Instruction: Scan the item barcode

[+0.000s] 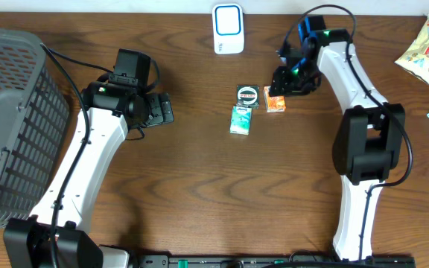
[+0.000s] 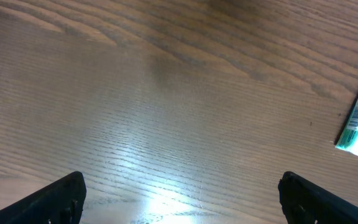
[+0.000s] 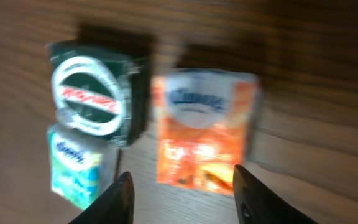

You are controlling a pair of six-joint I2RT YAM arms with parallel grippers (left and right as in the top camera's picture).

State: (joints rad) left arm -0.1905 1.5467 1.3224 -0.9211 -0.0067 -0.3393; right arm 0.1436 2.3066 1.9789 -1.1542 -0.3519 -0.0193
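Directly above the orange packet (image 1: 275,100), which lies flat at mid-table just beside a dark round-labelled pack (image 1: 247,95) and a green pack (image 1: 240,119), the right gripper (image 3: 182,177) hangs with jaws partly apart, a finger on either side. The left gripper (image 2: 179,193) gapes wide over the wooden table (image 1: 199,171), well apart from the white scanner (image 1: 228,28).

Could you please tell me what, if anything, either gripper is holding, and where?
Nothing is held: left gripper open; right gripper straddles the orange pack, not gripping yet.
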